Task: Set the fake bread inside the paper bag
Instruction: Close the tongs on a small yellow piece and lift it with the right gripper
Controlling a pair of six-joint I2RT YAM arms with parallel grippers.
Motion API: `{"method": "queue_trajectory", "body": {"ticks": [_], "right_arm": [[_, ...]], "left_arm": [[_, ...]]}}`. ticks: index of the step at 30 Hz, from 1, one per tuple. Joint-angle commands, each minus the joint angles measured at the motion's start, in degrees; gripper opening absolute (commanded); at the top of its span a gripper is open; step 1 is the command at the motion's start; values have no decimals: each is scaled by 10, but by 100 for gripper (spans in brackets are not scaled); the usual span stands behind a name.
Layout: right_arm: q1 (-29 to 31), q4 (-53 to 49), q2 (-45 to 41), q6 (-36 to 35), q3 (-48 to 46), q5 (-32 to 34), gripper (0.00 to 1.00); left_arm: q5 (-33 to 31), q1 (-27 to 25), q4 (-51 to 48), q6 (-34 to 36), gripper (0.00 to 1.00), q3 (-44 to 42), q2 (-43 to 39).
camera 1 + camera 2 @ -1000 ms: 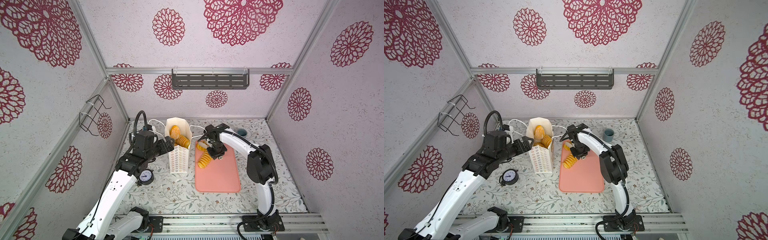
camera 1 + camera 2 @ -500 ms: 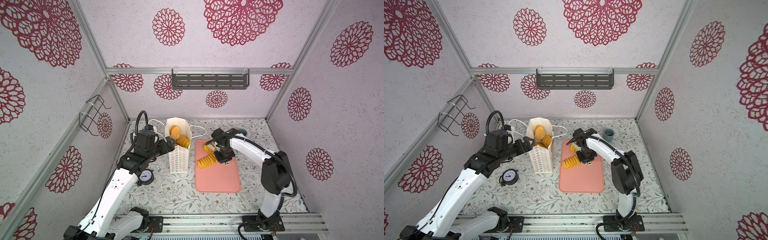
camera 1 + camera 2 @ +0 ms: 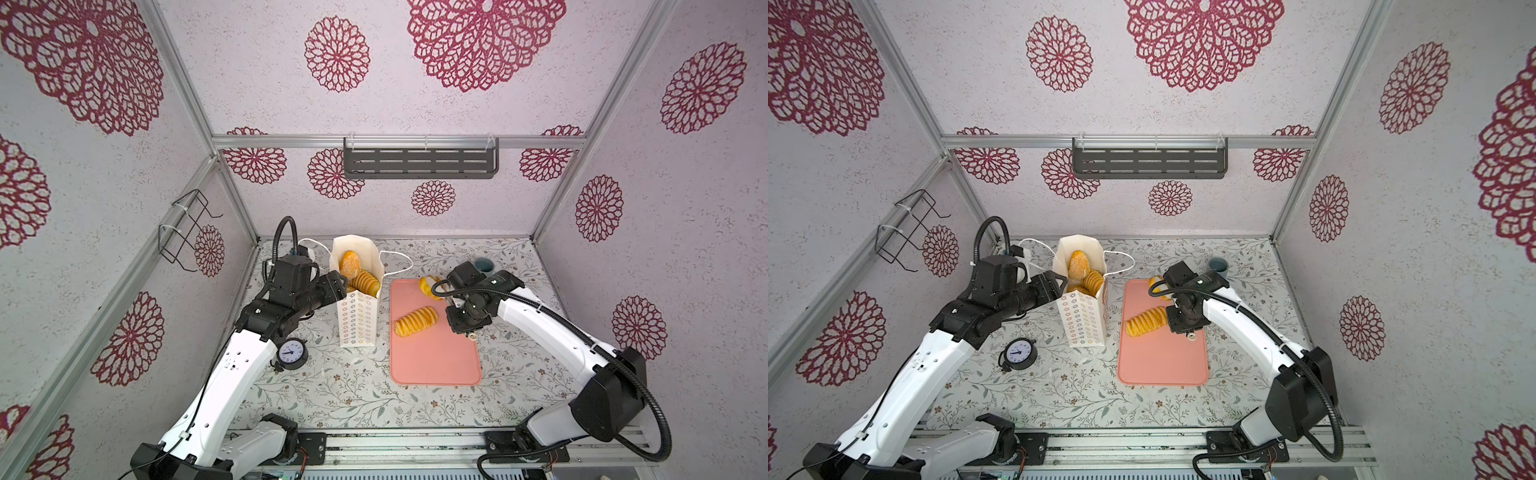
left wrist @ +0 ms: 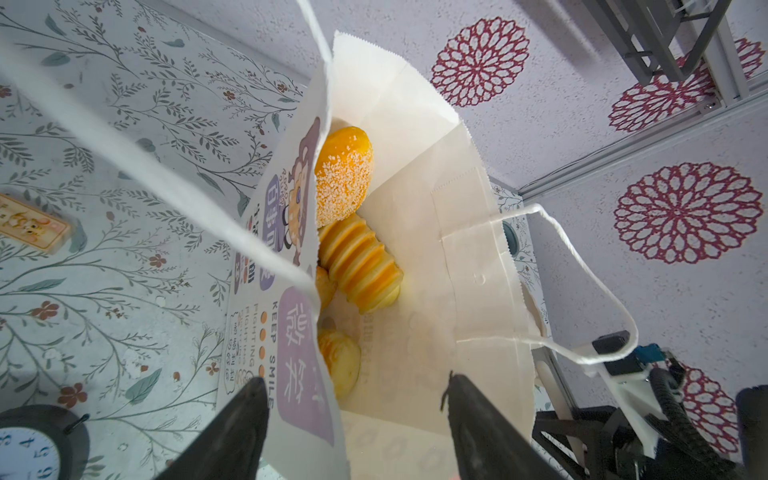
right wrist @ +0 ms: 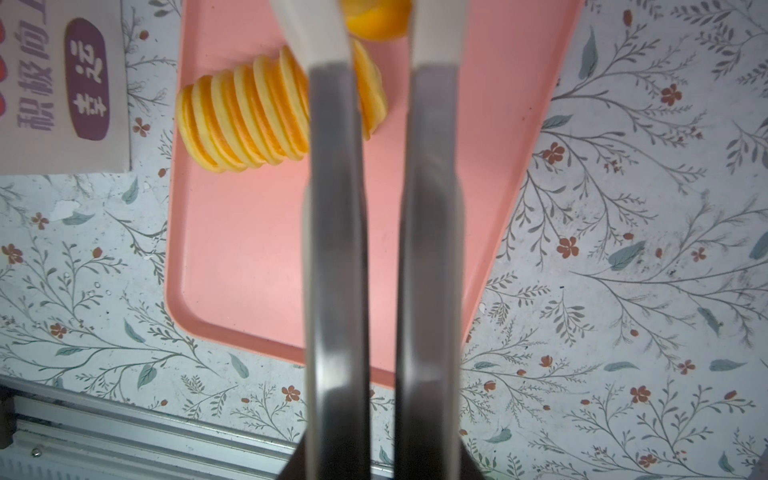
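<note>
Paper bag (image 3: 357, 320) upright, just left of the tray (image 3: 432, 357). In the bag: sugared bun (image 3: 350, 264) behind a ridged roll (image 3: 366, 283). On the tray: second ridged roll (image 3: 415, 321); bread piece (image 3: 427, 286) at the far edge, possibly lifted clear. Clock (image 3: 292, 353) left-front of the bag; cup (image 3: 483, 264) behind the tray's right corner.

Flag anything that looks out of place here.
White flecks on the table by the bag look like scraps or chipped cover. Otherwise nothing: bag upright, roll lying on the tray.
</note>
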Motion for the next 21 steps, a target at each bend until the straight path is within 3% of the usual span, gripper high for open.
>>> {"method": "queue_trajectory", "body": {"ticks": [1,6,15,21], "right_arm": [[-4,23,-35,19,11,-14,2],[-6,7,-46,19,63,-24,1],[-1,-8,-37,25,250,-68,1],[78,-7,26,28,374,-71,1]], "left_arm": [[1,4,-4,-4,66,18,3],[-1,2,-4,-11,59,17,2],[-17,2,-11,-12,50,13,0],[-18,2,-11,-12,43,11,4]]}}
